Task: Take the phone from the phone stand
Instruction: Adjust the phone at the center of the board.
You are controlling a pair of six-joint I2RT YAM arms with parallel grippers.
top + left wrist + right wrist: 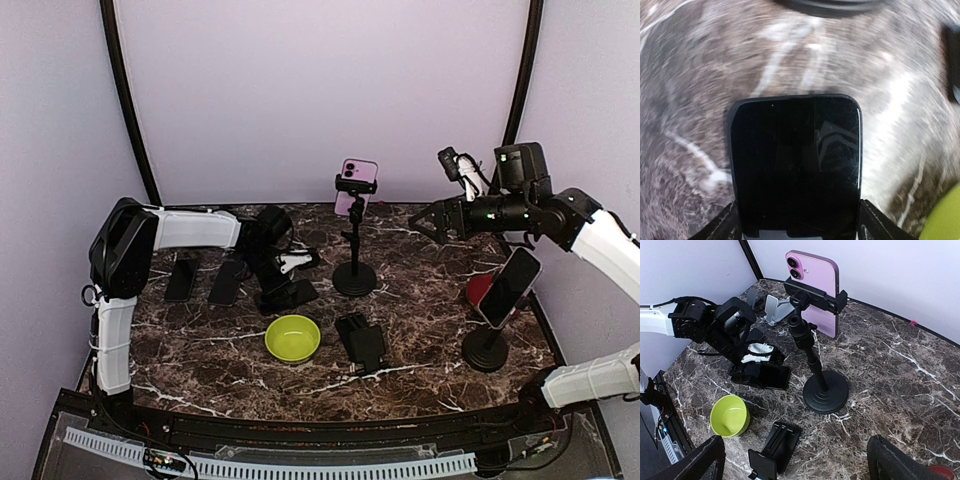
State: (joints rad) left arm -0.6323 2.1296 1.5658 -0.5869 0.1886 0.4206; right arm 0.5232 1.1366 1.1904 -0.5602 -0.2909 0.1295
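Even, diffuse lighting is observed. In the left wrist view the marble table is blurred; faint glare is noted on the dark phone.

Black phone: your left wrist view cuts off its lower end.
Surface: blurred all around it there.
Bowl: just a green sliver in that corner.
Left end effector: from above it merges with dark shapes; you can't read its jaws.
Right end effector: you see only fingertips, at the bottom corners.
Red thing: clipped by the edge, unnameable.
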